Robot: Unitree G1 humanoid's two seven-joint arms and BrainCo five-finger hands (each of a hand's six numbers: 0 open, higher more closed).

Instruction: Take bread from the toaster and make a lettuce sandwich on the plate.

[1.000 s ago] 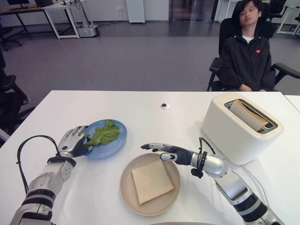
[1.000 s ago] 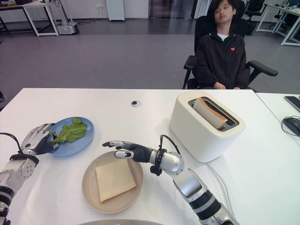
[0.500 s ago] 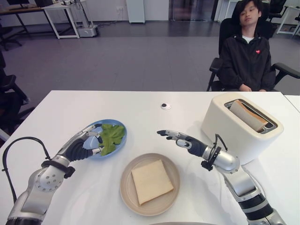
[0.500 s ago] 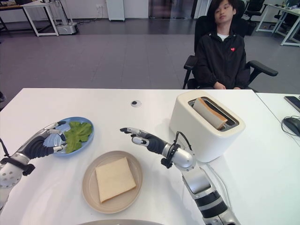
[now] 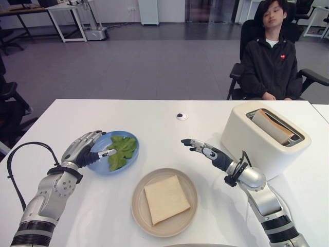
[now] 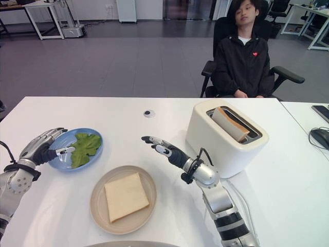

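Observation:
A slice of bread (image 5: 165,198) lies flat on the beige plate (image 5: 138,206) at the table's front. On the blue plate (image 5: 102,168) to its left rests a lettuce leaf (image 5: 120,150). My left hand (image 5: 85,150) hovers over that plate's left rim, fingers spread, their tips just short of the leaf. The white toaster (image 5: 259,146) stands at the right with another slice of bread (image 5: 271,126) sticking out of its slot. My right hand (image 5: 206,152) is held out flat and open above the table, between the beige plate and the toaster.
A small round black-and-white fitting (image 5: 181,116) sits in the table's far middle. A person sits in an office chair (image 5: 241,72) behind the far right edge. The toaster's white cord (image 5: 280,198) trails along the right side.
My left hand let the lettuce settle on the blue plate and rose. My right hand left its place above the beige plate and moved right, toward the toaster.

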